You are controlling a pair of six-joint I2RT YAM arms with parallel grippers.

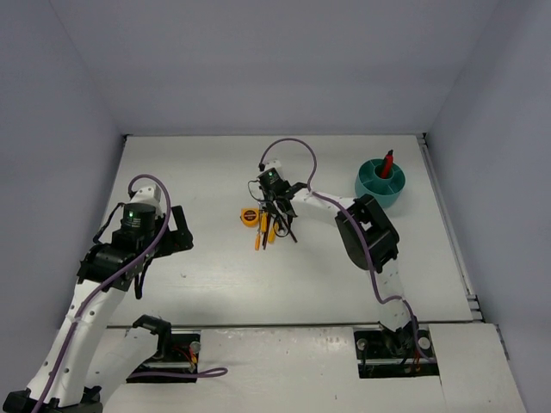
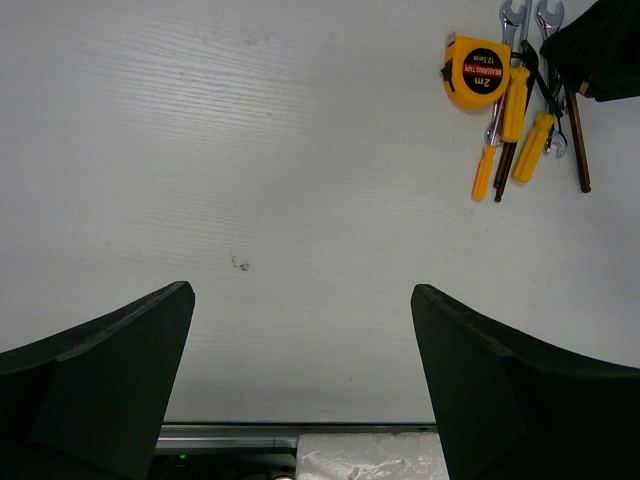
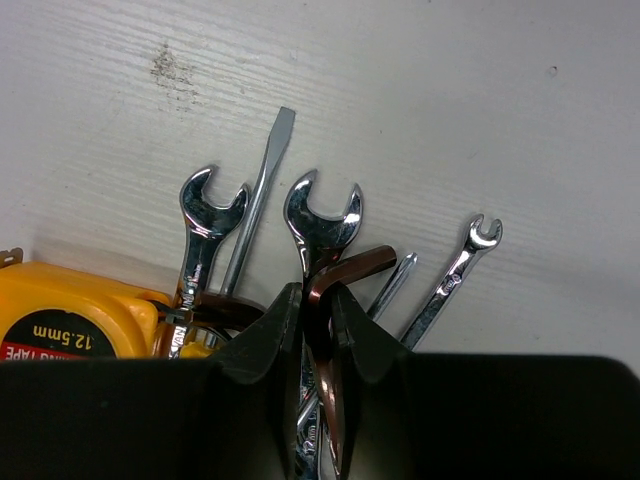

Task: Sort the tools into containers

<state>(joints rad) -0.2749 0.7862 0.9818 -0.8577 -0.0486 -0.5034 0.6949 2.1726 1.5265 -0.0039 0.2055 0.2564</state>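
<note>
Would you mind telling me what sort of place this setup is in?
Likely a robotics test cell: left arm and right arm bolted to a white table, blank grey walls around it.

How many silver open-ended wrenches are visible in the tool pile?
3 silver wrenches: one beside the yellow tape measure, one under the dark L-shaped hex key between the right gripper's fingers, one farthest right. More may be hidden beneath.

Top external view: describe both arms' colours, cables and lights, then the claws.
The left arm and right arm share white links, black joint housings, a small green light and a looping purple cable. The left claw and right claw have matte black, wedge-shaped fingers.
</note>
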